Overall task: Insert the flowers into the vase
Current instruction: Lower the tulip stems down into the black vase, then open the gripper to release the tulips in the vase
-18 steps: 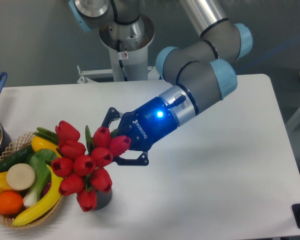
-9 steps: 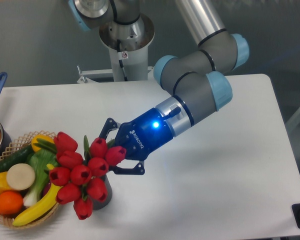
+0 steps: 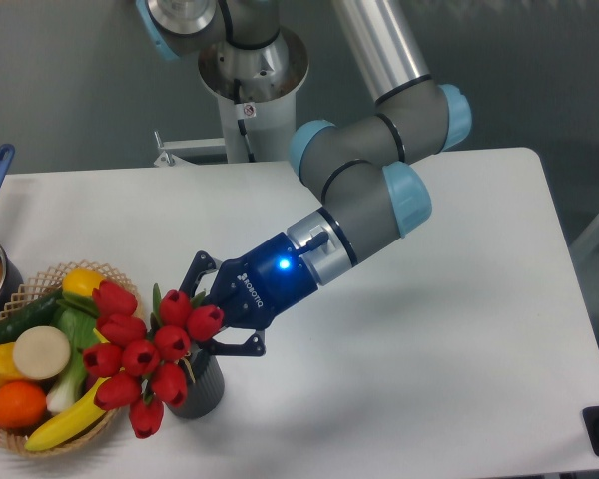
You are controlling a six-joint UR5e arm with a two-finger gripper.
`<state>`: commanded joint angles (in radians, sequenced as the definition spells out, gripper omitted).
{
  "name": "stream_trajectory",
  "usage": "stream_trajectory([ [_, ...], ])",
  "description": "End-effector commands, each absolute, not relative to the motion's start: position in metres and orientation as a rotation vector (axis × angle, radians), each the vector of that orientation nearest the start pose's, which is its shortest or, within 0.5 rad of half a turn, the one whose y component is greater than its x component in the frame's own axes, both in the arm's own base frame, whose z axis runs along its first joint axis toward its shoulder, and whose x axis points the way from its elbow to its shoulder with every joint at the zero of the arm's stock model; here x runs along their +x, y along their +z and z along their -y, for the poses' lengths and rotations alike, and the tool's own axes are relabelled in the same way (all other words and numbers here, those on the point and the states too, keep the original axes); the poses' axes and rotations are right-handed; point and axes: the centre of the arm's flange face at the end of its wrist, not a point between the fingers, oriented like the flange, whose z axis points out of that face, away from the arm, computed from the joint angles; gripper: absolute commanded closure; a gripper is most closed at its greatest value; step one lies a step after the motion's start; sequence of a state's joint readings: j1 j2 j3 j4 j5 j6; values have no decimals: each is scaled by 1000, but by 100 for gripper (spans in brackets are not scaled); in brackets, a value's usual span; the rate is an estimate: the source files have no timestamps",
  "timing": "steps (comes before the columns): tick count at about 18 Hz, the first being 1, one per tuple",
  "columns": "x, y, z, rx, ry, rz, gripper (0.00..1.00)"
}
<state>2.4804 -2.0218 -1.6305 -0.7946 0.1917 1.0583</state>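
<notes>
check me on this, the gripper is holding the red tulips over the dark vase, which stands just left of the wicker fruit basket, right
Not quite. The vase stands just right of the wicker fruit basket, not left of it, as the fixed camera view shows. The rest holds: the gripper holds the red tulips over the dark vase.

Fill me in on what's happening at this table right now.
The arm's gripper is shut on the flowers, a bunch of red tulips, holding them tilted over the dark grey vase near the table's front edge. The buds lean out to the left, toward a wicker basket of toy fruit and vegetables. The stems seem to reach into the vase, but the buds hide its mouth, so how deep they sit is unclear.
</notes>
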Motion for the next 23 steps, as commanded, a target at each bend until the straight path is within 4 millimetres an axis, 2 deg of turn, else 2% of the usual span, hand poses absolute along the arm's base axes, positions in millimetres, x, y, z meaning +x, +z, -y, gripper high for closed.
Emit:
stream_trajectory([
  [3,-347,342,-562,-1762,-605,-357,72],
  [6,-339,331,-561,-1764,-615,-365,59],
  [10,-331,320,-561,-1768,-632,-365,53],
  [14,-327,313,-558,-1768,-630,-373,38],
  [19,-327,303,-554,-1821,-617,-366,27],
  [20,-328,301,-552,-1823,-619,-361,23],
  [22,-330,301,-548,-1827,-616,-350,5],
  [23,-331,303,-544,-1827,-611,-345,1],
])
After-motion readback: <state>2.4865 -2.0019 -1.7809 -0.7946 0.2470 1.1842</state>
